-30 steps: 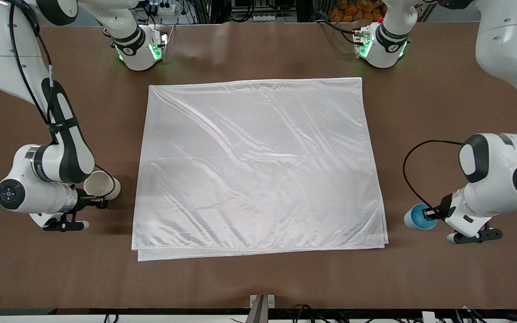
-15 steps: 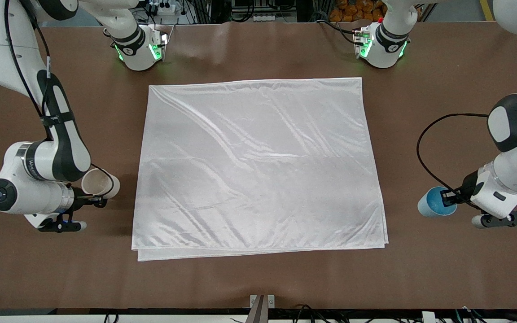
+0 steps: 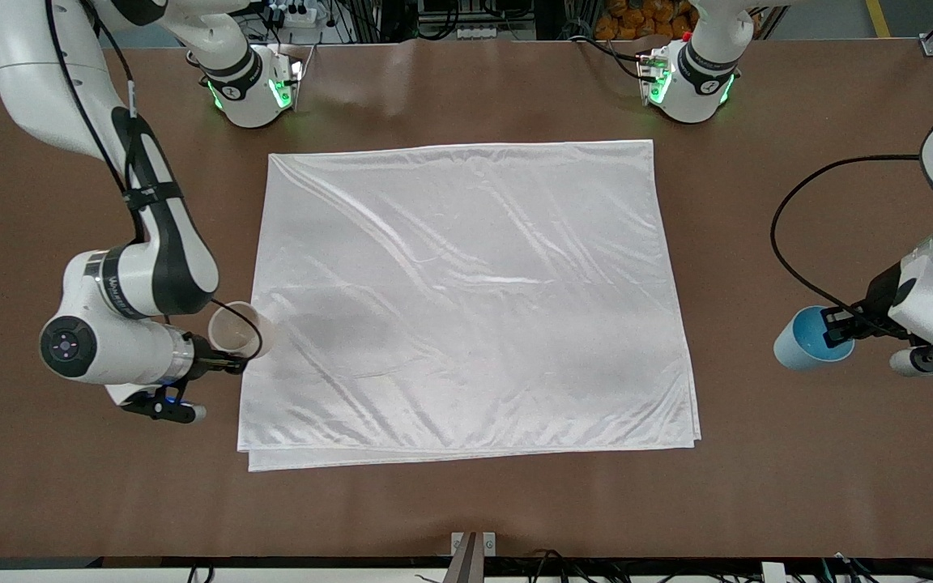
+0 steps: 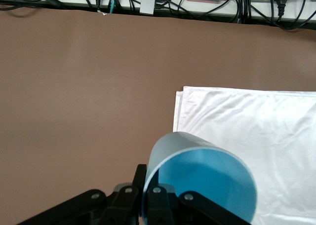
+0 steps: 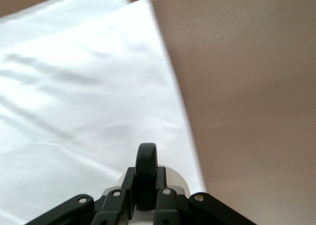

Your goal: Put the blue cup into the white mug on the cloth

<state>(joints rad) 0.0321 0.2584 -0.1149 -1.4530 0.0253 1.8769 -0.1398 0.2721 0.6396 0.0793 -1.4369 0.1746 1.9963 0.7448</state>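
My left gripper [image 3: 839, 328] is shut on the rim of the blue cup [image 3: 808, 339], held in the air over bare table off the cloth's edge at the left arm's end. In the left wrist view the blue cup [image 4: 202, 180] fills the space at my left gripper [image 4: 147, 198]. My right gripper [image 3: 227, 362] is shut on the black handle of the white mug [image 3: 238, 329], held over the cloth's [image 3: 466, 291] edge at the right arm's end. In the right wrist view the handle [image 5: 146, 173] sits between the fingers of my right gripper [image 5: 146, 195], over the cloth [image 5: 74, 96].
The brown table [image 3: 466, 502] surrounds the cloth on all sides. The two arm bases [image 3: 252, 89] stand with green lights at the table's edge farthest from the front camera. A small metal bracket [image 3: 472, 544] sits at the edge nearest the front camera.
My left gripper has carried the blue cup up and away from the cloth's corner. My right gripper has carried the white mug toward the cloth, now over its edge.
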